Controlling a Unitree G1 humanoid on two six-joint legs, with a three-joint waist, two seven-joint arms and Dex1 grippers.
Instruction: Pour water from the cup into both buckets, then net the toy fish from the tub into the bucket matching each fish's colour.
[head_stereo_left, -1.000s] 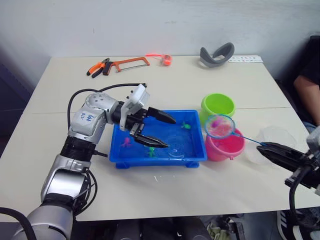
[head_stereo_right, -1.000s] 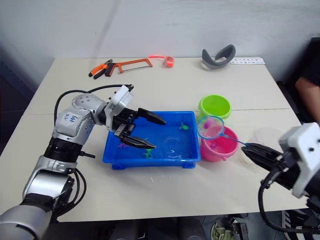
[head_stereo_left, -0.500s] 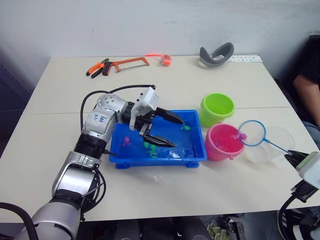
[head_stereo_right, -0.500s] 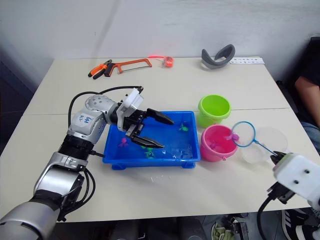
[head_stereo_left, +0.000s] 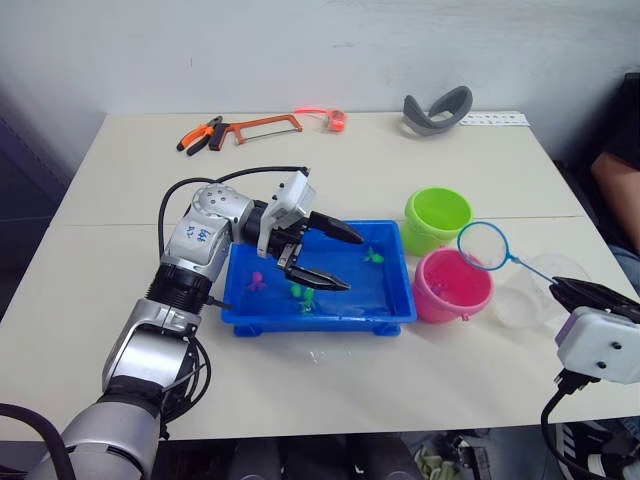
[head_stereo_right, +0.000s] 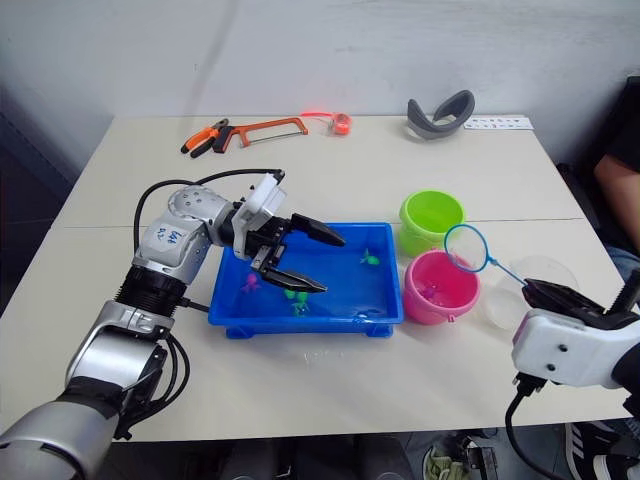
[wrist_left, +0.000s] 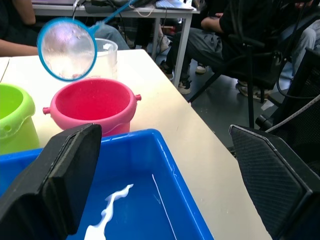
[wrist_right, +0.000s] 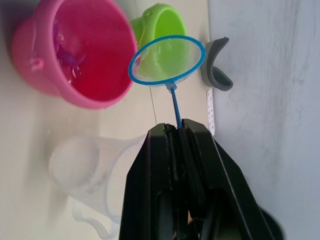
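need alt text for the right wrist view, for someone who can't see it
The right end effector is shut on the thin handle of a small blue-rimmed net, held up empty above the table. Behind it stand a pink bucket with a pink toy fish in water and a lime green bucket; a clear measuring cup sits nearer.

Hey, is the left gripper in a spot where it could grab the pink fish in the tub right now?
Not yet. The left gripper hangs open over the tub, but the pink fish lies uncovered well below and behind its fingertips, though nothing stands between them.
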